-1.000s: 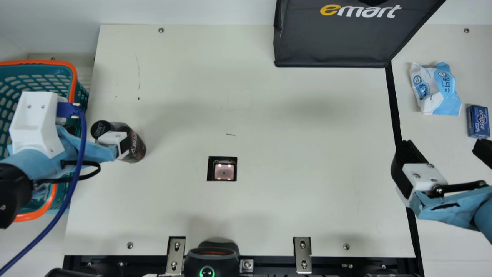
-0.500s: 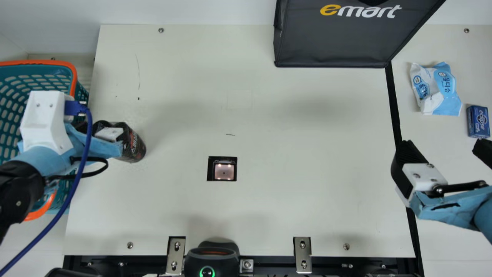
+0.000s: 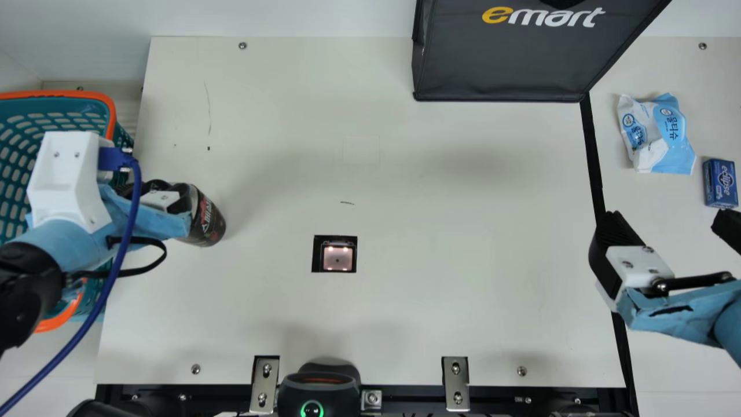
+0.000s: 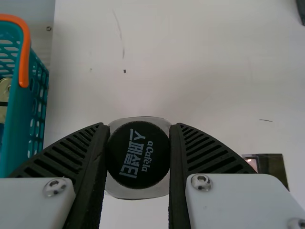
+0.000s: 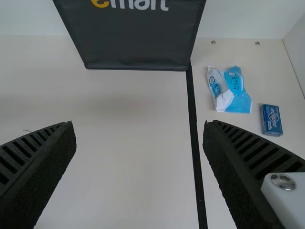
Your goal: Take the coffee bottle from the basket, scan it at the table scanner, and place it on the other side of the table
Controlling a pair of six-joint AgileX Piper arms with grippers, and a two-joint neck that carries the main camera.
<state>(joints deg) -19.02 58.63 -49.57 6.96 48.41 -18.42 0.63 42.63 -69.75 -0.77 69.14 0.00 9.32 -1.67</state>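
In the main view my left gripper (image 3: 168,196) is at the table's left side, beside the basket (image 3: 109,116), shut on the dark coffee bottle (image 3: 209,223). The bottle leans, its base toward the table's middle; the arm partly covers its cap. In the left wrist view, the round black cap (image 4: 138,155) sits between both pads of my left gripper (image 4: 138,128), which touch it. The table scanner (image 3: 337,258) is a lit window right of the bottle. My right gripper (image 3: 668,223) stands open and holds nothing at the right; its fingers are wide apart in the right wrist view (image 5: 138,126).
A black bag (image 3: 503,63) stands at the back. A blue-white wipes pack (image 3: 657,136) and a small blue box (image 3: 721,183) lie at the far right, beyond a black strip. A dark device with a green ring (image 3: 318,391) is at the front edge. Bare table surrounds the scanner.
My left gripper first moved rightward over the bottle, which stayed in place. Since half a second ago it has been gripped and has shifted slightly right. The right arm has kept still.
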